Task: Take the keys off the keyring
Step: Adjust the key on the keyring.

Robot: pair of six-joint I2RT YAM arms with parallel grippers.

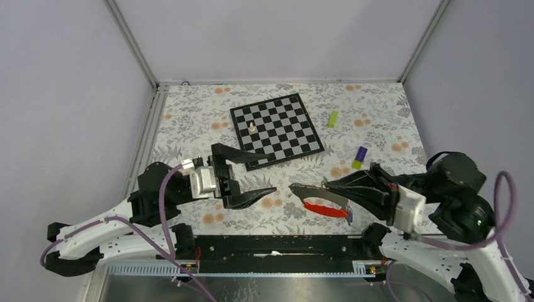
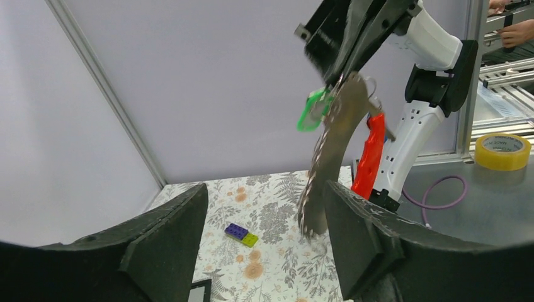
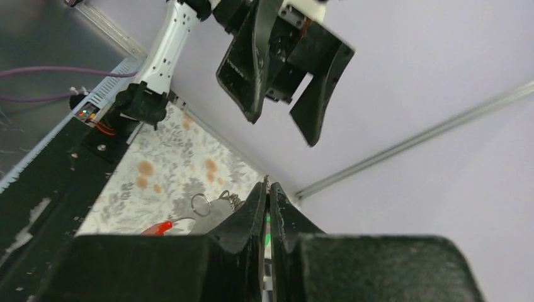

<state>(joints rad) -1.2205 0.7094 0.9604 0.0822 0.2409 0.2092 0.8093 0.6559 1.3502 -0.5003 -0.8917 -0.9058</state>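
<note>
The chessboard (image 1: 277, 131) lies on the table (image 1: 189, 126) toward twelve o'clock, with a pawn (image 1: 252, 126) standing on its nine o'clock side. A long block (image 1: 332, 119) lies off the board at three o'clock and a two-part block (image 1: 359, 157) at four o'clock. Toward six o'clock, above the table, the keys (image 1: 317, 192) sit between the grippers. The left gripper (image 1: 272, 173) is at their nine o'clock, the right gripper (image 1: 327, 184) at three and the strap (image 1: 324, 209) at six.

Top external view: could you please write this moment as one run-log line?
left gripper open, short of keys | right gripper shut on keys, aloft | red strap hanging | keys not yet off keyring
</note>
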